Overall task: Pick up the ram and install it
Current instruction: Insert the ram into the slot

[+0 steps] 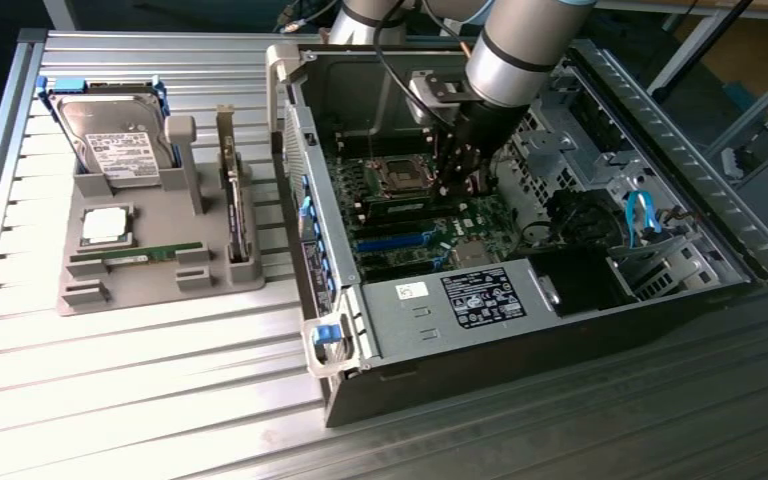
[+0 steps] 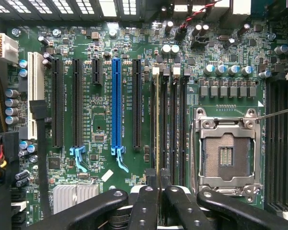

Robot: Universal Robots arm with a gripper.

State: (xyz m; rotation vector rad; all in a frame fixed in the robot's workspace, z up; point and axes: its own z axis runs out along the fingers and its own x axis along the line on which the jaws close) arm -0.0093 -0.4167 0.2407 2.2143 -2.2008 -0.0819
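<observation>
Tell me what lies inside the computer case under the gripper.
The motherboard with a blue slot, memory slots and an empty processor socket. The shut gripper hides one end of those memory slots.

The arm (image 1: 518,50) reaches steeply down, gripper (image 2: 158,178) fingers pressed nearly together.

The case (image 1: 518,340) lies open on top, leaving clear passage down to the flat board (image 2: 101,120) inside it. Toward the case's end at the exterior view's right, a black box (image 1: 578,285), a metal cage (image 1: 664,265) and a blue cable (image 1: 640,215) crowd the room. The closed fingers (image 2: 144,211) stand over narrow slots mid-case.
</observation>
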